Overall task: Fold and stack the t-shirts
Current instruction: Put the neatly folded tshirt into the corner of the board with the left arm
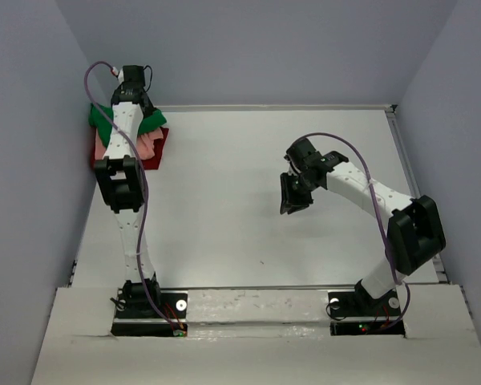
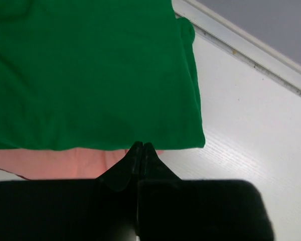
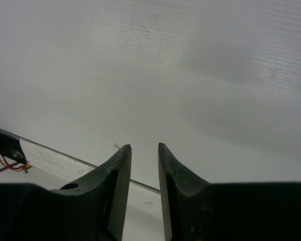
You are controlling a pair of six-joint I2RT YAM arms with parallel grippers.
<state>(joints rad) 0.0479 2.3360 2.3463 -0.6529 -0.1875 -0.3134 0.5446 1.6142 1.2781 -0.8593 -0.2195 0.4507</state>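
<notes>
A stack of folded t-shirts lies in the far left corner of the table: a green one (image 1: 102, 120) on top, a pink one (image 1: 148, 144) under it, and a dark red one (image 1: 157, 155) at the bottom. My left gripper (image 1: 131, 95) is over the stack, mostly hidden by its own arm. In the left wrist view the left gripper (image 2: 142, 145) is shut, its tips at the near edge of the green shirt (image 2: 90, 75), over the pink shirt (image 2: 55, 163); nothing shows between the jaws. My right gripper (image 1: 291, 204) hangs over bare table, open and empty (image 3: 144, 146).
The table's raised back rail (image 2: 251, 50) runs just behind the stack, and the left wall (image 1: 32, 160) stands close beside it. The table's near edge strip (image 3: 45, 156) and a red cable (image 3: 5, 161) show in the right wrist view.
</notes>
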